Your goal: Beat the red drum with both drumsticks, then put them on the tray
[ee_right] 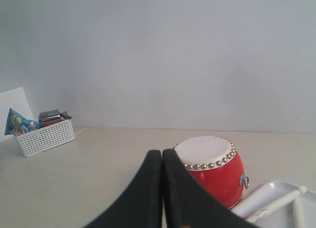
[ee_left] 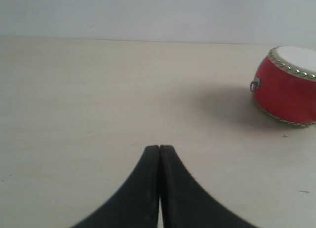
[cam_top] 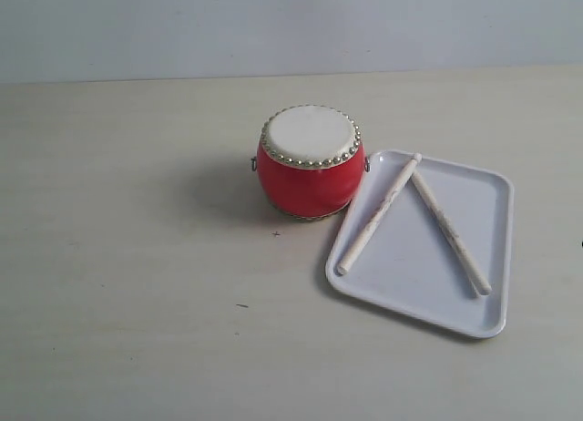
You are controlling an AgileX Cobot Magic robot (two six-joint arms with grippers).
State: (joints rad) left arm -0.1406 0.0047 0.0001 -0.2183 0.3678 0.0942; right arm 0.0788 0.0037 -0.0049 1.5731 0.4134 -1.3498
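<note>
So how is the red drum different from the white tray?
The red drum is round and tall; the tray is flat and rectangular. The drum is red with a cream top; the tray is all white. The drum's top is bare; the tray holds both drumsticks. Both sit on the table, close together.

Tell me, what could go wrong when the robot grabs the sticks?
1. The sticks lie in a V on the tray, top ends nearly touching beside the drum; grabbing one there might knock the other.
2. They lie flat, so a grab could shove the tray instead.
3. The left gripper and right gripper are shut; they must open first or they will just poke.
</note>
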